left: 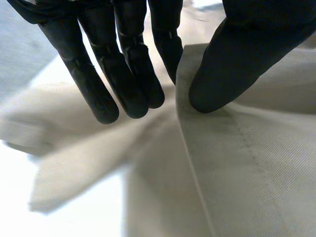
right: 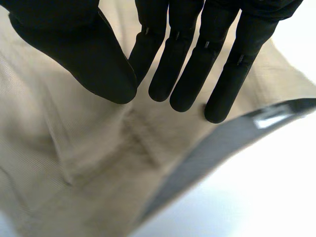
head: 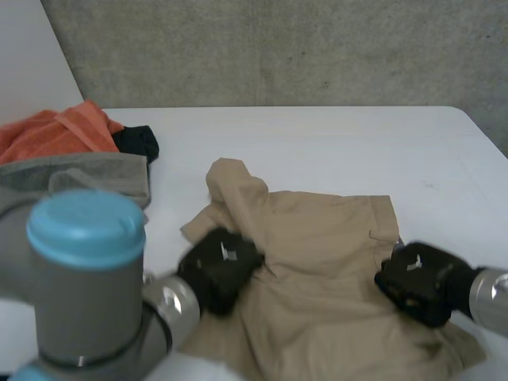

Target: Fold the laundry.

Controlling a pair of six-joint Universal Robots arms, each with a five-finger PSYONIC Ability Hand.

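Where the tabletop (head: 317, 143) carries the work: you have the tan garment (head: 325, 254) lying crumpled at the near middle, between both arms. The pile of other laundry (head: 71, 151) sits well apart at the far left.
Risk: the garment's left side is bunched and doubled over, so the grip there may hold only the top layer and twist the rest. Uneven pulls from your two hands would likely skew the fold.
Left hand (head: 218, 266): palm down on the bunched left edge.
Right hand (head: 417, 282): palm down at the right edge.
Left fingers (left: 131, 84): straight and side by side, with the thumb on a fold's edge; pinching it.
Right fingers (right: 187, 74): straight, thumb alongside, closed and pinching the cloth.
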